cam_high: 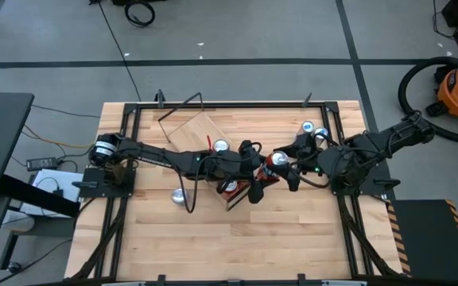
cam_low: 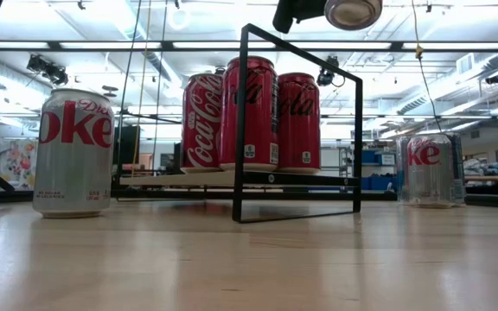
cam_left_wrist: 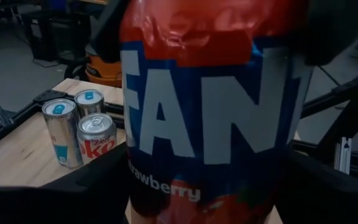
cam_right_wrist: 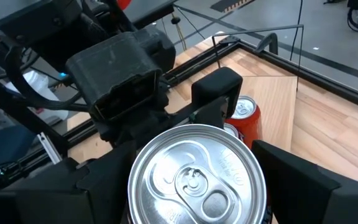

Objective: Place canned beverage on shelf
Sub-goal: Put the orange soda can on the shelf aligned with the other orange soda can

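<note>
Handover over the shelf (cam_low: 232, 180): left gripper fingers clench the Fanta can (cam_left_wrist: 210, 112); right gripper fingers flank it, contact unclear.

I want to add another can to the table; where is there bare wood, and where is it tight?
The near half of the table, below both arms, is bare except for a silver can near the shelf. The far right corner holds a cluster of cans. The middle is crowded: the left gripper and right gripper meet at a Fanta can, beside the shelf with its red cans.
</note>
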Robot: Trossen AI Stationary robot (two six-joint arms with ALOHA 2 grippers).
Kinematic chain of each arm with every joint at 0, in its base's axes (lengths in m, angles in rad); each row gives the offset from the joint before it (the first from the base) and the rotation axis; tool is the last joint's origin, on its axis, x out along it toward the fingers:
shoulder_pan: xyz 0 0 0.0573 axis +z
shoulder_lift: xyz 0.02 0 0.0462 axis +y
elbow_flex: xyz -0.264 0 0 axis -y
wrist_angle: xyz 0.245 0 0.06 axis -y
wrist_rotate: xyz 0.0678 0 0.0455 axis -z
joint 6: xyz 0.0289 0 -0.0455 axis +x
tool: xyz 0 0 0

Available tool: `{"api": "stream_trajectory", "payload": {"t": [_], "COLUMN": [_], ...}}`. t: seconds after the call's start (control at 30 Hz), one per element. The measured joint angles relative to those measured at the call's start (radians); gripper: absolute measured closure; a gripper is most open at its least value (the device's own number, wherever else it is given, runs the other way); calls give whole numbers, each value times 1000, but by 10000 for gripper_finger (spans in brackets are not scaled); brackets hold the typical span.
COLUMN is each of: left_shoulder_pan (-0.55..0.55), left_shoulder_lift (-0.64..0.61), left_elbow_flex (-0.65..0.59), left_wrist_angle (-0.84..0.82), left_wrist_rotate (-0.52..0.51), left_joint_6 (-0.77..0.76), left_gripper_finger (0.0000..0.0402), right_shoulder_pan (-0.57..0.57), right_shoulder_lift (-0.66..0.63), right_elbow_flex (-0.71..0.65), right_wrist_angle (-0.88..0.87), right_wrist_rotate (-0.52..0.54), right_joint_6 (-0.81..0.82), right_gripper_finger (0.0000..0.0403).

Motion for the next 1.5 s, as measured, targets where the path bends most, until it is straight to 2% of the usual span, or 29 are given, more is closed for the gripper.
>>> {"api": "stream_trajectory", "payload": {"t": [0.07,0.2,0.57,0.7,0.97,1.17,1.27,1.5], "left_shoulder_pan": [0,0,9,8,10,-14,-30,-41], "left_shoulder_lift": [0,-1,-1,-30,-126,-213,-268,-441], "left_elbow_flex": [0,0,-1,-2,-2,-3,-57,-302], "left_wrist_angle": [0,1,-3,-28,-213,-349,-390,-338], "left_wrist_rotate": [0,-1,-13,-68,-164,-267,-303,-331], "left_joint_6": [0,-21,-83,-93,-93,-79,-91,-188], "left_gripper_finger": [104,105,98,98,97,97,97,97], "right_shoulder_pan": [0,0,-43,-40,-26,-19,-10,9], "right_shoulder_lift": [0,0,-12,-32,-51,-65,-69,-69], "right_elbow_flex": [0,0,0,31,133,135,136,136], "right_wrist_angle": [0,3,5,4,-5,-60,-82,-95], "right_wrist_rotate": [0,0,-84,-35,71,100,113,122], "right_joint_6": [-2,1,-4,-42,-185,-173,-160,-146], "right_gripper_finger": [87,83,22,17,16,16,18,29]}}
